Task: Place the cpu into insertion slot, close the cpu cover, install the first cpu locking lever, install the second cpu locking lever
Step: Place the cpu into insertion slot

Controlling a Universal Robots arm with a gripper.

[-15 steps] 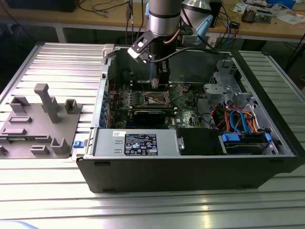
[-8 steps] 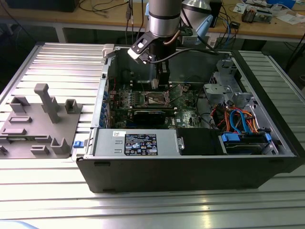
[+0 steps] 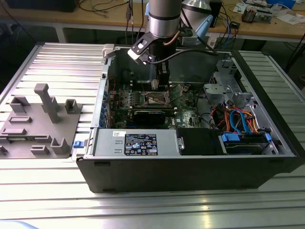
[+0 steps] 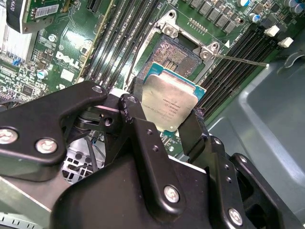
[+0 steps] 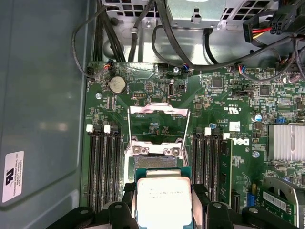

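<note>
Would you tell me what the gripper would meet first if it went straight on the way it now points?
Most likely the insertion slot: the gripper, shut on the cpu, points at its open contact field, with nothing visible between, though depth is unclear.

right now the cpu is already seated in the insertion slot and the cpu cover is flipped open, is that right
Not quite. The cpu is not seated: in the second wrist view the gripper grips it by two edges, apart from the insertion slot, whose contact field lies bare. The cpu cover is flipped open, as the first wrist view shows.
</note>
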